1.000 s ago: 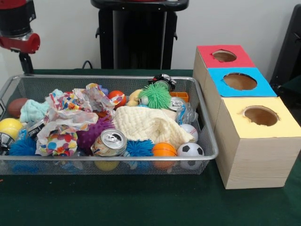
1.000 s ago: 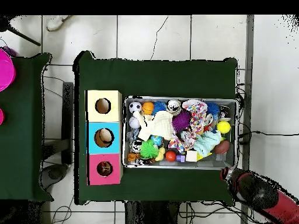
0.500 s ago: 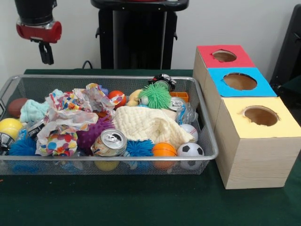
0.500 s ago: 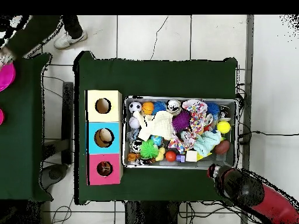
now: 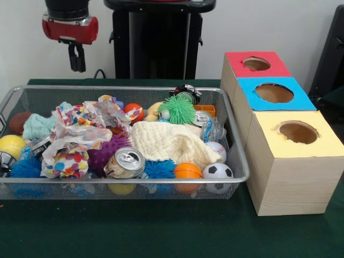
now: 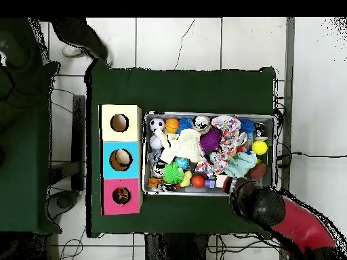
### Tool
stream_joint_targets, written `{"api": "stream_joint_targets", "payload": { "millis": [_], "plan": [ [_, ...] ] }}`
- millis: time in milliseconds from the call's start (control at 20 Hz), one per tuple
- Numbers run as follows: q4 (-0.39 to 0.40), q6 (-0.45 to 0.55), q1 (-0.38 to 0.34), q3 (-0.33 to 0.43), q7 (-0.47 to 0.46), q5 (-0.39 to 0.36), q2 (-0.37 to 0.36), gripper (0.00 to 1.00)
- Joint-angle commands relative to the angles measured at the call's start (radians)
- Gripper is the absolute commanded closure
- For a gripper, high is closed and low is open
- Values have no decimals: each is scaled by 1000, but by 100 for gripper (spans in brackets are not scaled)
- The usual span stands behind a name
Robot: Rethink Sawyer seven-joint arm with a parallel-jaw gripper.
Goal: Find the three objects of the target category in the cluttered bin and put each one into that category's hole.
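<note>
1. Judged as the search step, nothing picked: gripper (image 5: 77, 63) hanging high above the far left rim of the mesh bin (image 5: 123, 87), clear of the clutter and carrying nothing; fingers closed
2. Target category not given, so no saying which things count; candidates all lying in the bin: a soda can (image 5: 124, 163) at the near wall, a soccer ball (image 5: 217, 172) in the near right corner, a green spiky ball (image 5: 177, 109) towards the back, a cream cloth (image 5: 166, 142) draped over the middle
3. Holes waiting just beside the bin's right end, in a row of three boxes: red box (image 5: 236, 63) farthest, blue box (image 5: 301, 102) in the middle, yellow box (image 5: 290, 172) nearest
4. Next, probably: swinging over the clutter, choosing one exposed piece and coming down on it squarely; care needed, with things heaped, touching and partly buried under cloth and crumpled paper
5. Front view only: height of the gripper above the rim, and how the pile stacks up
6. Overhead view only: gripper (image 6: 238, 193) sitting over the bin's (image 6: 210, 114) edge on the robot's side, away from the boxes; a straight look down into the three holes; a person (image 6: 20, 68) at the upper left corner, right beside the table
</note>
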Motion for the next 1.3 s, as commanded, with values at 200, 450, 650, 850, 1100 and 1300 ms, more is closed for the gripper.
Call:
{"api": "stream_joint_targets", "payload": {
  "millis": [200, 450, 650, 850, 1100, 1300],
  "plan": [
    [166, -165, 57, -27, 355, 156, 79, 100],
    [197, -256, 57, -15, 355, 213, 135, 100],
    [220, -329, 48, 5, 358, 241, 178, 100],
    [254, -372, 60, 12, 385, 269, 184, 100],
    [295, -411, 78, 24, 437, 304, 182, 100],
    [326, -408, 105, 25, 471, 333, 154, 100]
  ]
}}
